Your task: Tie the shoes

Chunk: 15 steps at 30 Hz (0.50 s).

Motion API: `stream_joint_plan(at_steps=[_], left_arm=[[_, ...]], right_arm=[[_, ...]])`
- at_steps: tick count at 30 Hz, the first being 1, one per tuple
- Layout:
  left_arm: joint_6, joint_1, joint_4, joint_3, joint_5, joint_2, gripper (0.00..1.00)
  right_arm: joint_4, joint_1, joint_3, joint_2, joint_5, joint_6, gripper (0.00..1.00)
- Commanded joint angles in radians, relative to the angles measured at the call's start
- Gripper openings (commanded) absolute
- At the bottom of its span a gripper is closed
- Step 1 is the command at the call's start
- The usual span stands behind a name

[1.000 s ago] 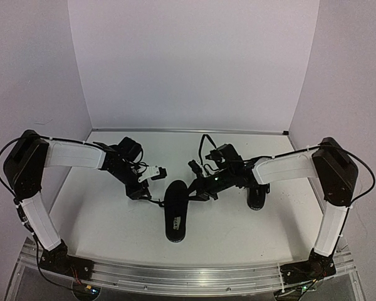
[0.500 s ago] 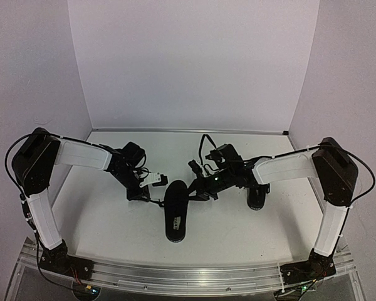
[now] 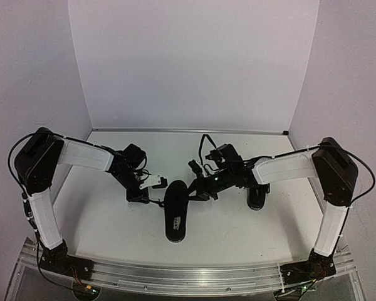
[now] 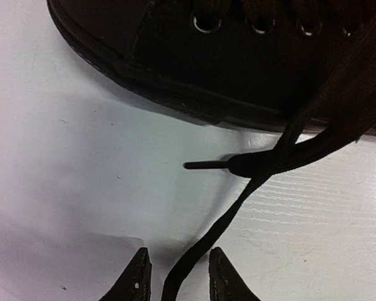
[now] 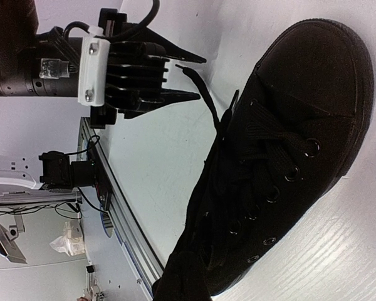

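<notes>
One black shoe (image 3: 175,213) lies lengthwise at the table's middle, toe toward the back. In the left wrist view its side and eyelets (image 4: 238,69) fill the top. A thin black lace (image 4: 250,188) runs from it down between the parted fingers of my left gripper (image 4: 175,273), with a gap on either side. A second lace end (image 4: 203,165) lies flat on the table. From the right wrist view, the left gripper (image 5: 187,76) stands open round the lace tip. My right gripper (image 3: 197,188) is shut against the shoe's right side (image 5: 288,144); what it pinches is hidden.
A second black shoe (image 3: 257,197) lies at the right, partly under the right forearm. White walls close in the back and sides. An aluminium rail (image 3: 188,276) runs along the near edge of the white table (image 3: 238,232).
My left gripper has moved slightly right and down toward the shoe, and its jaws have narrowed around the lace. The right arm and both shoes have not moved.
</notes>
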State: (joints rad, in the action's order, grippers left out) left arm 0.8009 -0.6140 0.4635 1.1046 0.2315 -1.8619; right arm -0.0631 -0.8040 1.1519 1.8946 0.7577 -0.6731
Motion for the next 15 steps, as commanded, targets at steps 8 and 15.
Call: stream_joint_plan(at_steps=[8, 15], left_arm=[[-0.066, -0.01, -0.048, -0.025, -0.006, 0.134, 0.01], [-0.192, -0.048, -0.082, -0.051, 0.054, 0.406, 0.0]], right_arm=[[-0.023, -0.006, 0.037, 0.013, -0.01, 0.015, 0.0], [-0.021, -0.006, 0.042, 0.015, -0.022, 0.015, 0.0]])
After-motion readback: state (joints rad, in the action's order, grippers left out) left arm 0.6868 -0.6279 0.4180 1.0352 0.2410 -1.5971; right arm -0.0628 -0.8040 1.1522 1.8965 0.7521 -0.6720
